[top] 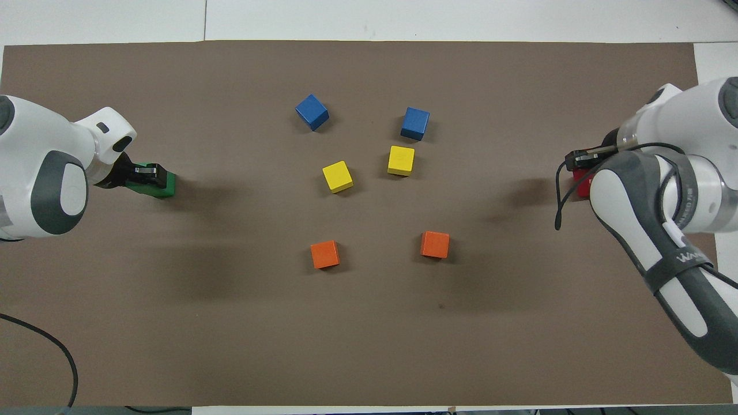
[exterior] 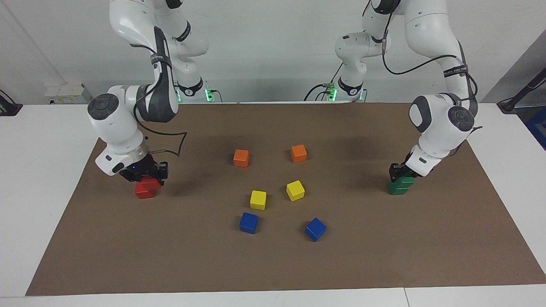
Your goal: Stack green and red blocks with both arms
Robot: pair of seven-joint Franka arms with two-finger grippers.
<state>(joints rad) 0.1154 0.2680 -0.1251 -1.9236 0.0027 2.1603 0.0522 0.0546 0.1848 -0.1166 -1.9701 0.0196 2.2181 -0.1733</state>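
Two pairs tended: red blocks (exterior: 147, 188), frame's left, gripped under right gripper (exterior: 145, 175); green blocks (exterior: 401, 186), frame's right, gripped under left gripper (exterior: 403, 172).

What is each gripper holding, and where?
Right gripper: one red block, by its sides. Left gripper: upper green block, by its sides.

Right pincer (exterior: 145, 175) carries a red block toward the other red block; left pincer (exterior: 403, 172) atop stacked green blocks (exterior: 400, 186)
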